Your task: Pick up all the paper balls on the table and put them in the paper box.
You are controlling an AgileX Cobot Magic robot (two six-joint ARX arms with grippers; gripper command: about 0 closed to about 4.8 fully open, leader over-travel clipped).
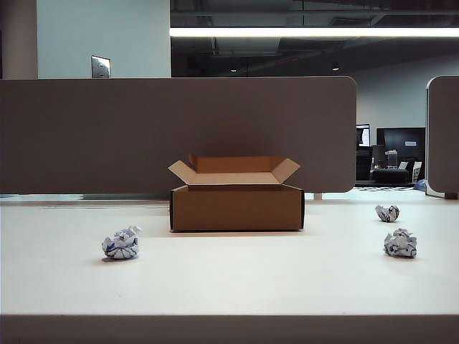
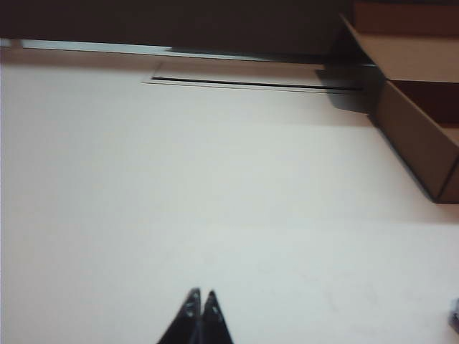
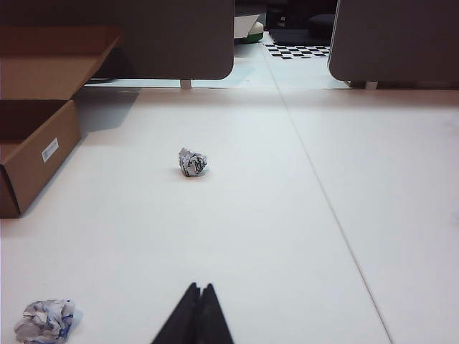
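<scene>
1. Step: start, nothing picked yet. Three paper balls on the bench [image 1: 229, 287]: left ball [image 1: 120, 244], far right ball [image 1: 387, 213], near right ball [image 1: 400, 244].
2. Cardboard box [image 1: 237, 206] sits centre, flaps open.
3. Left gripper [image 2: 200, 295] and right gripper [image 3: 200, 288]: jaws together, empty, above bare bench.
4. Next: open the jaws, descend on the nearest ball.
</scene>
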